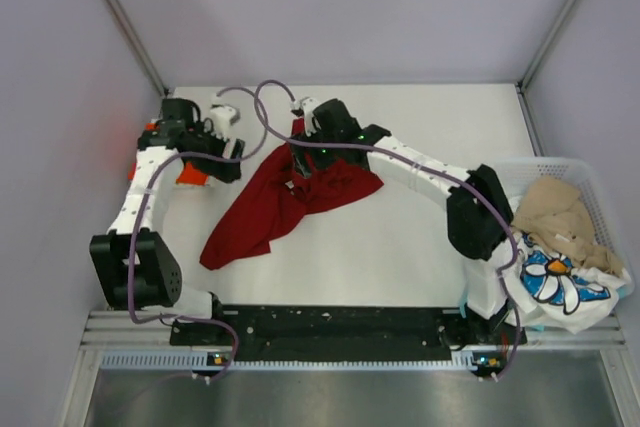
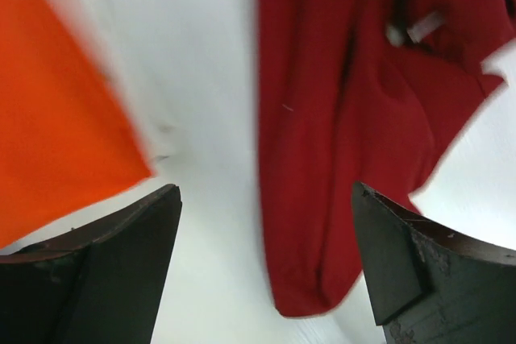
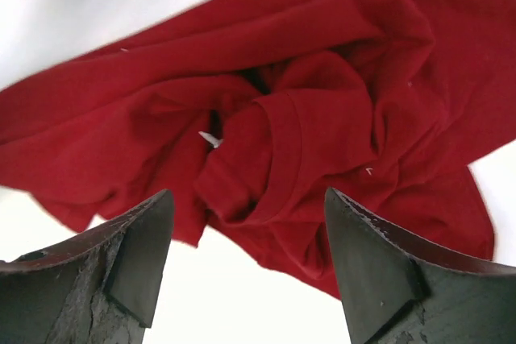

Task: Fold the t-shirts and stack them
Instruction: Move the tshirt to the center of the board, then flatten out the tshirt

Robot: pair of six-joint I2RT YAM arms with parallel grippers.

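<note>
White desk (image 1: 420,247) inside pale walls carries a crumpled dark red t-shirt (image 1: 280,202) at its middle. The right end effector (image 3: 248,195) stands wide over the shirt's collar, gripping nothing. The left end effector (image 2: 266,188), also wide and empty, hangs between that shirt and the orange-red t-shirt (image 1: 188,175) at far left. A beige t-shirt (image 1: 555,205) and a white printed t-shirt (image 1: 562,282) lie in the lattice basket (image 1: 598,179) at right.

4 t-shirts (image 1: 290,197), 1 white lattice basket (image 1: 560,163), 2 robot arms (image 1: 420,167)
</note>
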